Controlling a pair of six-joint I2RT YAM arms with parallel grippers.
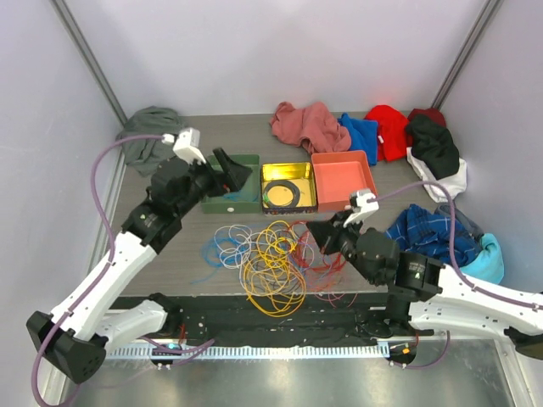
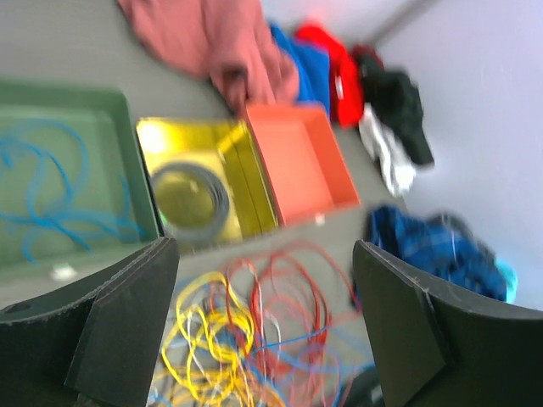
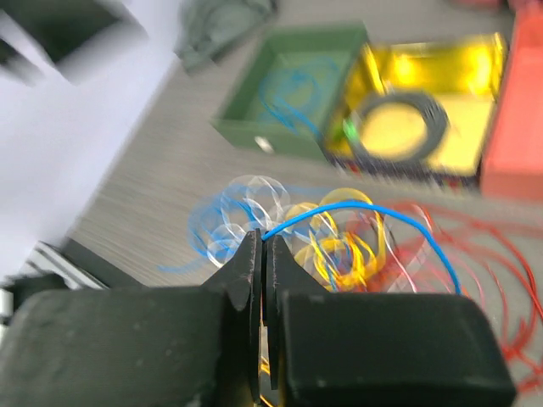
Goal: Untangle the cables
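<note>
**Top view:** cables (image 1: pixel 271 254) in loose tangle, lower centre, just below green tray (image 1: pixel 229 206). My left pincer (image 1: pixel 231 172), upper left, over that tray, jaws apart, holds nothing. Right pincer (image 1: pixel 316 234) at tangle's right edge.

**Left wrist view:** fingers (image 2: pixel 119 322) wide; blue strands (image 2: pixel 51 195) lie in tray at left.

**Right wrist view:** right pincer clamped on blue cable (image 3: pixel 373 212), centre, arcing rightward over pile.

**Est.:** wires light, thin, springy, prob. slippery; loops snag. Grip one strand nr free end, draw slowly.
</note>
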